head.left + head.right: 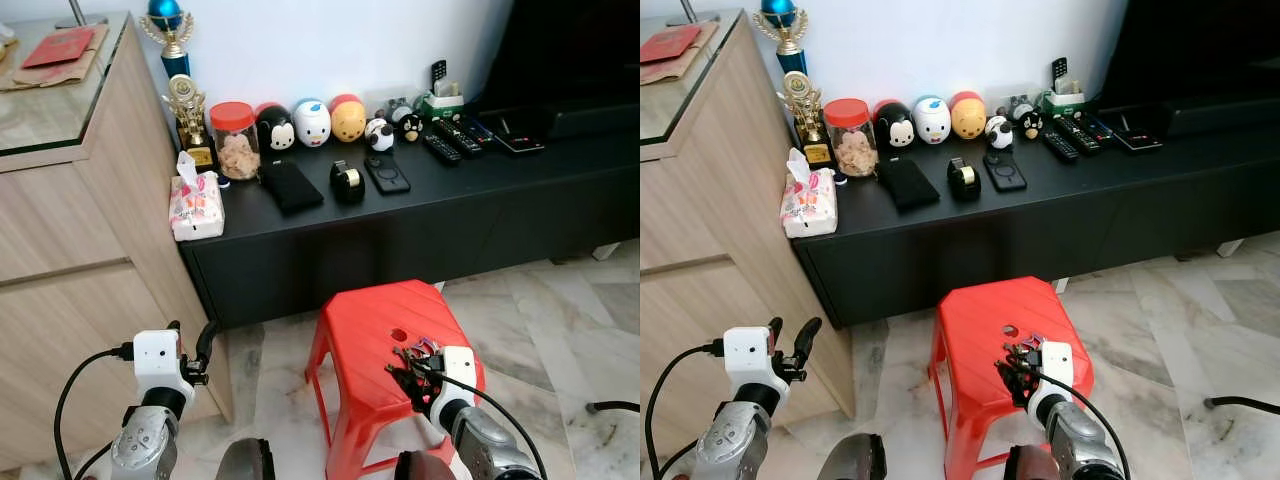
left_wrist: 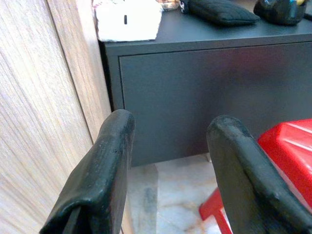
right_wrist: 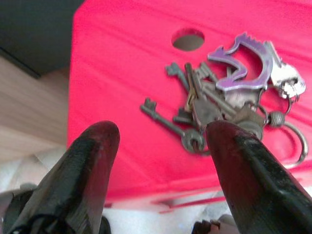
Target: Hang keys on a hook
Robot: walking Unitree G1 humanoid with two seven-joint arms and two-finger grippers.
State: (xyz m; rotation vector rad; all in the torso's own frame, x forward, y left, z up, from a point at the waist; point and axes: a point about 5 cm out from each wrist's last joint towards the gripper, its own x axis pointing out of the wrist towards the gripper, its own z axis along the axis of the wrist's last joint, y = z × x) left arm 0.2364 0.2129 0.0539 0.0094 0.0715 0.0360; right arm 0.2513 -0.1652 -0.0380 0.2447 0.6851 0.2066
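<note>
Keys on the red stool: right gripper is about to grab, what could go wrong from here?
1. The keys are a loose tangled bunch lying flat on the stool; the open right gripper may pinch one key and leave the rest dangling or slipping.
2. They lie near the stool's front edge, so a push could slide them off.
3. No hook can be made out here, so the hang target is unconfirmed. The left gripper is open near the wooden cabinet.

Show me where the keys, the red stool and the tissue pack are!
keys point(image 3: 214, 105): right wrist view, middle of the bunch.
red stool point(image 1: 365, 325): left eye view, bare seat top.
tissue pack point(image 1: 196, 208): left eye view, front of the pack.
</note>
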